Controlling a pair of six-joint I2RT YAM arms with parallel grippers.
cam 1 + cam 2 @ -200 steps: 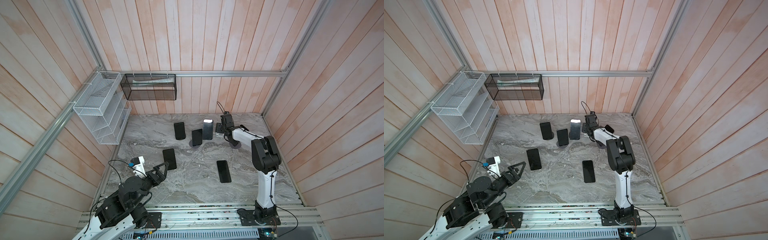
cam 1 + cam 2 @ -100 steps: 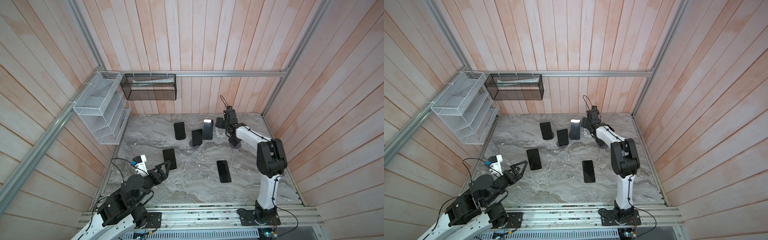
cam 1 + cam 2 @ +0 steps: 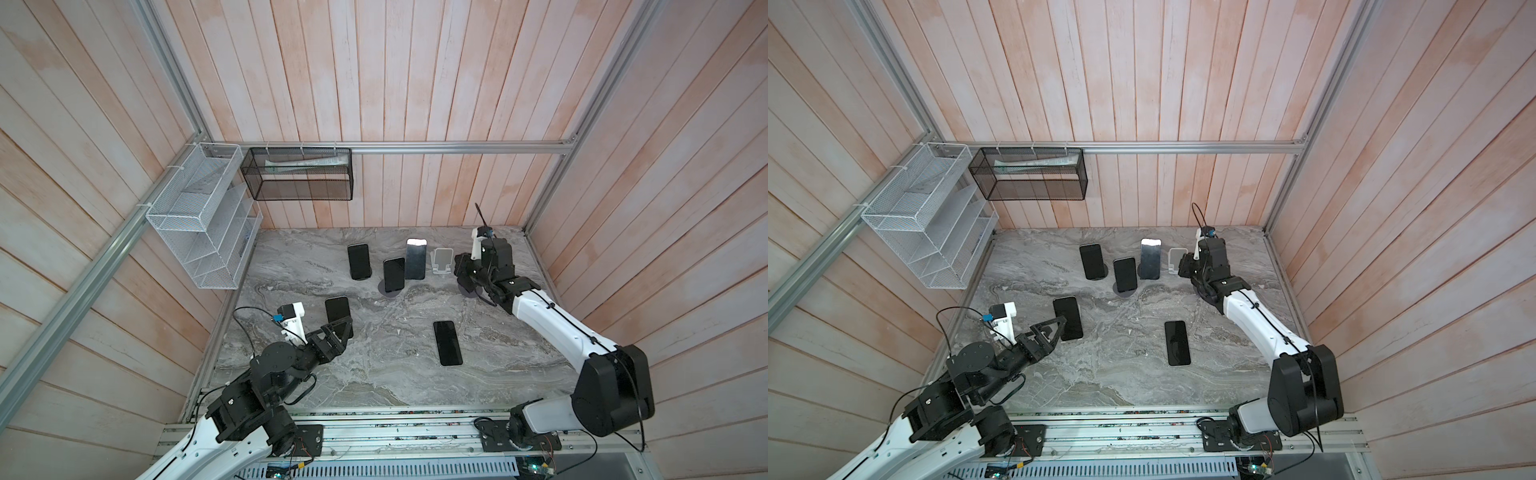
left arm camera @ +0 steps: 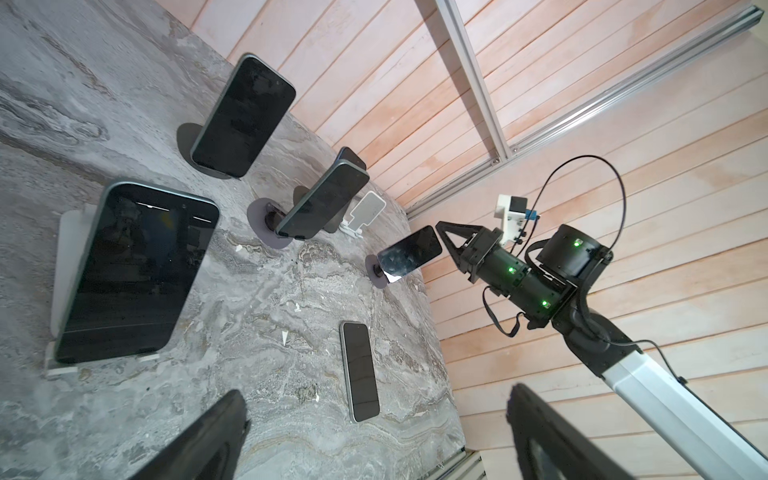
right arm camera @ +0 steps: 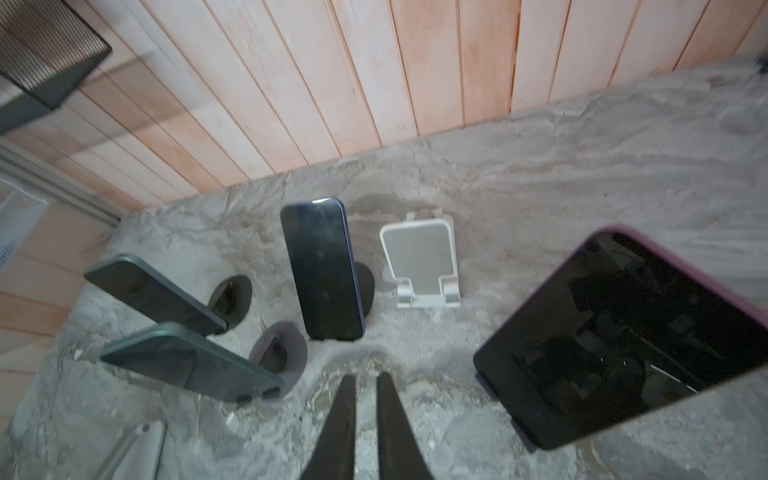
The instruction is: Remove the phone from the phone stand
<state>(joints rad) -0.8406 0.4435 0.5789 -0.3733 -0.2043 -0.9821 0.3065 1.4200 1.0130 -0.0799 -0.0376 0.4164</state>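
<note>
Several dark phones lean on stands at the back of the marble table (image 3: 374, 374): three in a cluster (image 3: 359, 261) (image 3: 394, 274) (image 3: 415, 258). A fourth phone (image 3: 337, 309) leans at the front left. A purple-edged phone (image 5: 623, 340) (image 4: 409, 255) sits on a round stand just beside my right gripper (image 5: 365, 378) (image 3: 459, 268). That gripper's fingers stand nearly together with nothing between them, and the phone lies outside them. My left gripper (image 4: 374, 440) (image 3: 338, 332) hangs wide open and empty near the front-left phone.
An empty white stand (image 3: 441, 261) (image 5: 419, 262) stands between the cluster and the right gripper. One phone (image 3: 447, 343) lies flat mid-table. A white wire rack (image 3: 199, 232) and a black mesh basket (image 3: 297, 174) hang on the walls at the back left.
The right gripper's fingers have drawn together and its arm has stretched lower and further right. The left arm has barely moved.
</note>
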